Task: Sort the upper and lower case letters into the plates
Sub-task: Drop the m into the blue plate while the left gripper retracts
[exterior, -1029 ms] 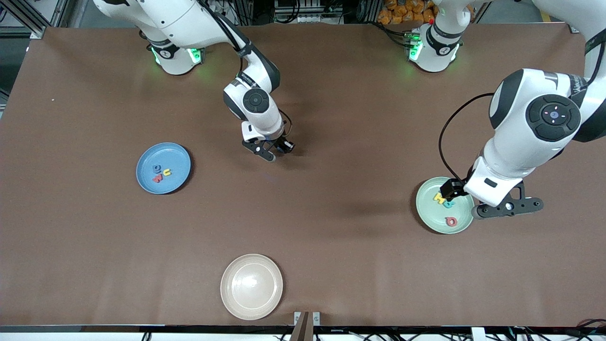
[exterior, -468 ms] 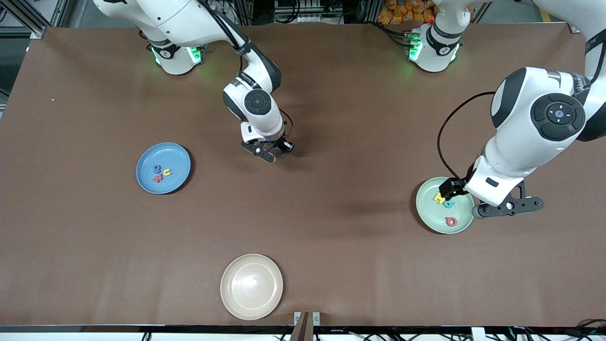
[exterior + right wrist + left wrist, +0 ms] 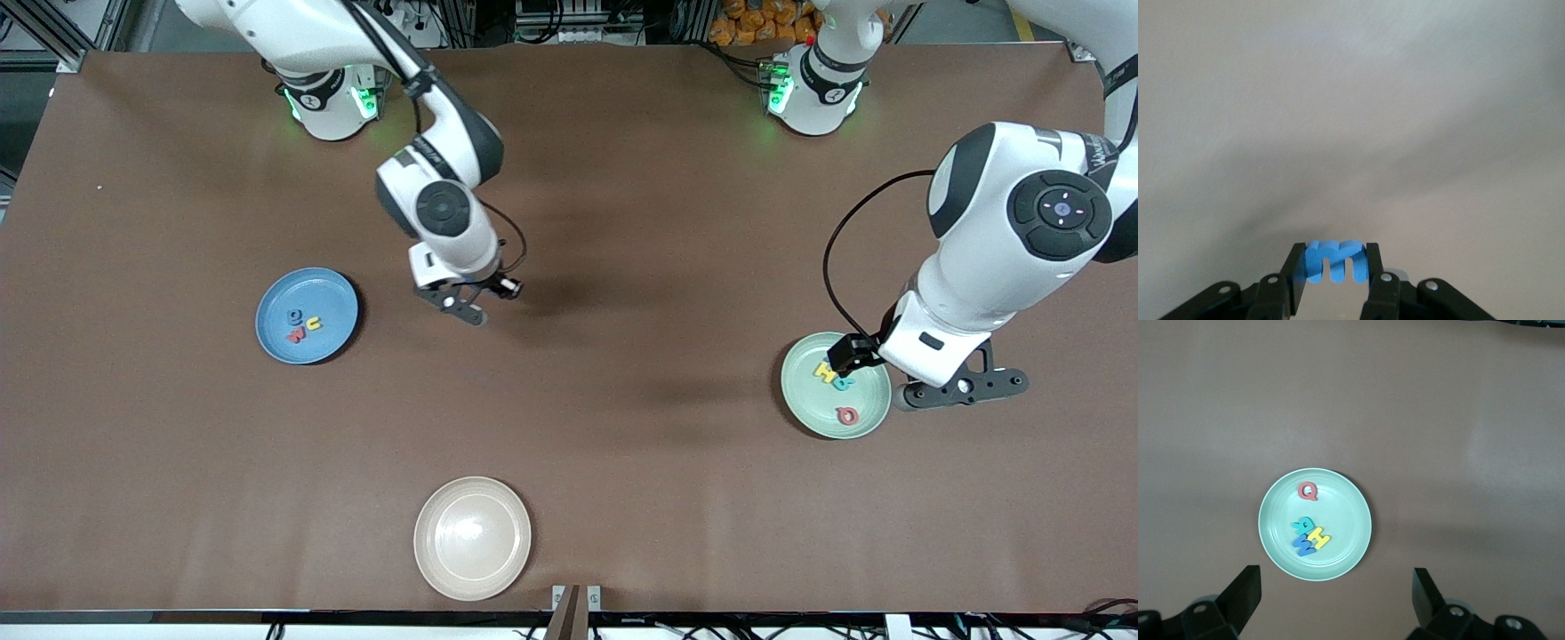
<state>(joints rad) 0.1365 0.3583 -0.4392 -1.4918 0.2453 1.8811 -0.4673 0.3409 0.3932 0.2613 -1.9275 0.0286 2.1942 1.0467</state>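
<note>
My right gripper (image 3: 467, 308) is shut on a small blue letter "m" (image 3: 1331, 259) and holds it over bare table, between the table's middle and the blue plate (image 3: 269, 300). That plate holds three letters: a blue-grey one (image 3: 293, 316), a red one (image 3: 298, 334) and a yellow one (image 3: 314, 324). My left gripper (image 3: 957, 388) is open and empty, up in the air beside the mint green plate (image 3: 803, 391). The left wrist view shows the mint plate (image 3: 1351, 513) holding a red Q (image 3: 1308, 491), a teal letter (image 3: 1303, 523), a blue letter (image 3: 1302, 547) and a yellow H (image 3: 1318, 538).
A cream-beige plate (image 3: 472, 538) sits empty near the table's front edge, nearer to the camera than my right gripper. The brown table (image 3: 622, 427) spreads between the plates. The arms' bases stand along the top edge.
My right gripper has moved with the blue letter toward the blue plate. My left arm has shifted only slightly.
</note>
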